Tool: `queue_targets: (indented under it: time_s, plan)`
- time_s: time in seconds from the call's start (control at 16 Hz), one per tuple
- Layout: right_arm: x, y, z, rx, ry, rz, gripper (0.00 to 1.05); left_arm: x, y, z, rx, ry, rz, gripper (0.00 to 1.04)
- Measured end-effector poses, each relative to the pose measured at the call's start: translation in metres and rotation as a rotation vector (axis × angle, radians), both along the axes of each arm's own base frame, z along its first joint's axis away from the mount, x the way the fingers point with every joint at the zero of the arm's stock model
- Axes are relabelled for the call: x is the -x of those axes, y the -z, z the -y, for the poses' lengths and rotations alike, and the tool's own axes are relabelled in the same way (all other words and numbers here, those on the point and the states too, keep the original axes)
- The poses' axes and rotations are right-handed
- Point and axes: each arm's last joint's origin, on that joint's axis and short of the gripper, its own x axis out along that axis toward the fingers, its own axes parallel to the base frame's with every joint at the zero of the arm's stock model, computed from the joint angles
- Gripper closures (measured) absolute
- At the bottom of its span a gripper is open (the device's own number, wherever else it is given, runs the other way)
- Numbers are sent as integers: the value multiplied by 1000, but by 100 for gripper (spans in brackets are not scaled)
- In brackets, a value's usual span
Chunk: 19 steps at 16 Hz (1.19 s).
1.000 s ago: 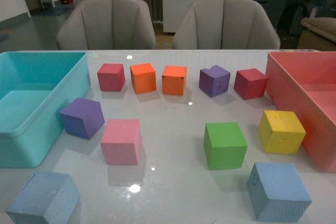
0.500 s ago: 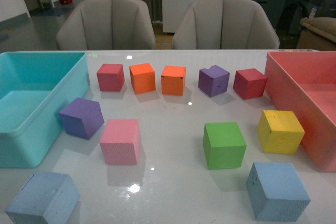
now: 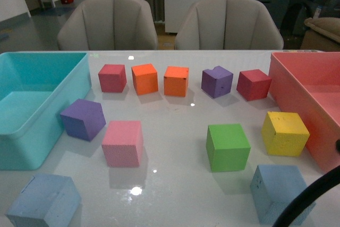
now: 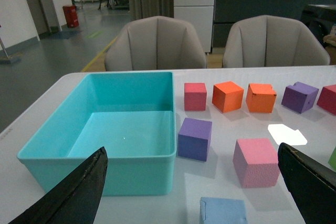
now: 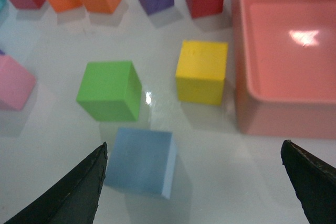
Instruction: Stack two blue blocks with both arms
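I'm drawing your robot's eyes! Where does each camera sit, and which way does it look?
Front view: on the body, facing across the table toward chairs; a black curved robot part shows low right.
Left wrist view: on that wrist, facing the teal bin and left blue block; left jaws wide apart.
Right wrist view: on that wrist, looking down at the right blue block and green cube; right jaws wide apart.
Shared: front view shows all four too.

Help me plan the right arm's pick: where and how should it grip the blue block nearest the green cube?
From above, closing on two opposite upright faces of the blue block at mid-height. It sits flat, top bare, and the green cube stands apart, so both sides look free. The open right gripper has the block off toward one finger; centre first.
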Motion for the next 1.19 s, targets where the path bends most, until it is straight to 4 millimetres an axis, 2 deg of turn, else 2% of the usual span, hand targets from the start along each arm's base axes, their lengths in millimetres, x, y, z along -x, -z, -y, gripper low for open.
queue_targets:
  time_s: [0.25,0.5,0.56,0.75,0.94,1.19]
  plan:
    - [-7,31,-16,-14,-30,-173,6,0,0,0,0,0,0,7]
    - [-26,38,-26,-16,-17,-243,6,0,0,0,0,0,0,7]
    - [-42,40,-37,-35,-15,-294,6,0,0,0,0,0,0,7]
    - [-58,44,-51,-54,-10,-337,6,0,0,0,0,0,0,7]
    - [-69,57,-63,-28,0,-379,6,0,0,0,0,0,0,7]
    - [-72,75,-65,-10,12,-416,6,0,0,0,0,0,0,7]
